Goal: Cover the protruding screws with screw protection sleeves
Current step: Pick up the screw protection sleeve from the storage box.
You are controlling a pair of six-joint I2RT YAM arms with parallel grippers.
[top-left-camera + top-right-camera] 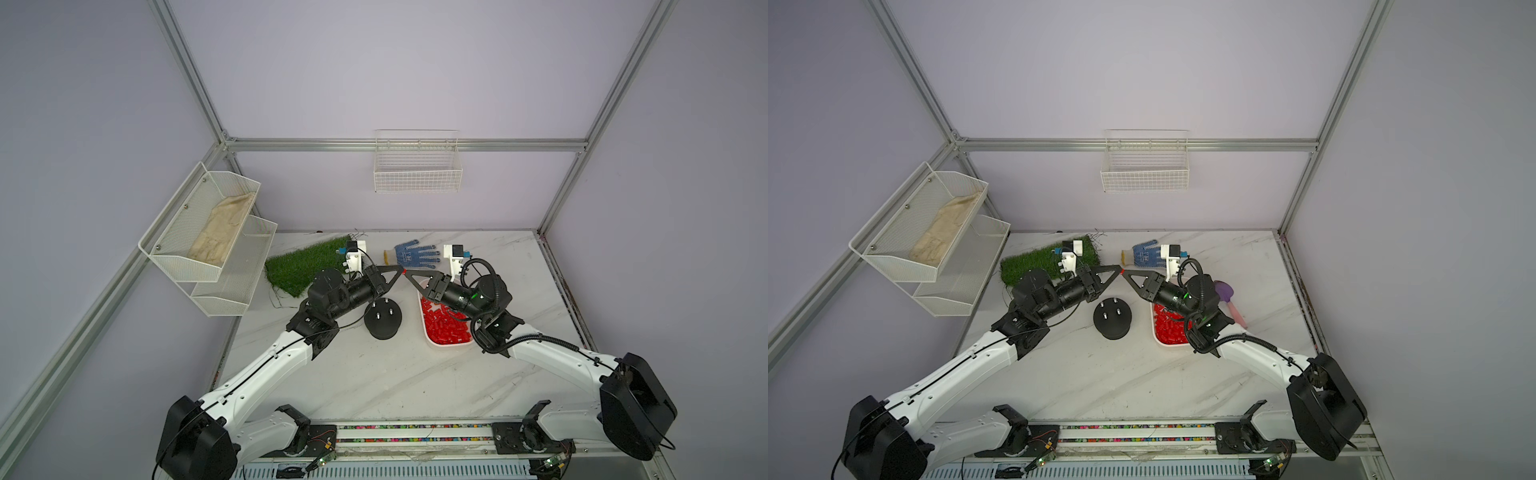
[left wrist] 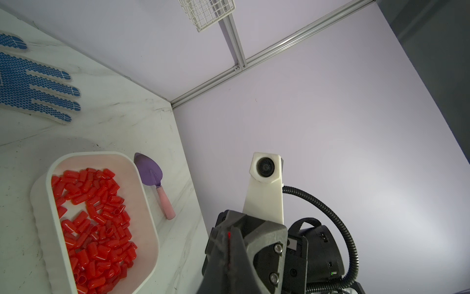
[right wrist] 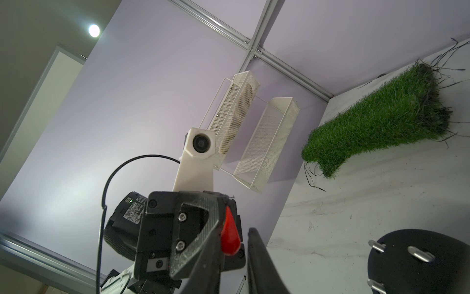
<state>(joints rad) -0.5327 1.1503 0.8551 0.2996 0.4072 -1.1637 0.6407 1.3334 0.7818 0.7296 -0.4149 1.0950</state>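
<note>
One red sleeve (image 3: 230, 236) hangs above the surface (image 1: 395, 374), pinched in the left gripper's (image 1: 402, 271) pressed-together jaws, its long axis seemingly along them. The right gripper's (image 1: 407, 273) jaws stand spread around it. At least three bare screws (image 1: 391, 311) point up from one black dome (image 1: 384, 328); one tray (image 2: 101, 153) nearby holds sleeves (image 2: 96, 224) past counting.

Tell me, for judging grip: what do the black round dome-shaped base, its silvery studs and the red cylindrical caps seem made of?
Black round dome-shaped base: probably matte plastic, no glare. Silvery studs: metal, bright highlights. Red cylindrical caps: likely glossy plastic or vinyl, shiny streaks.
</note>
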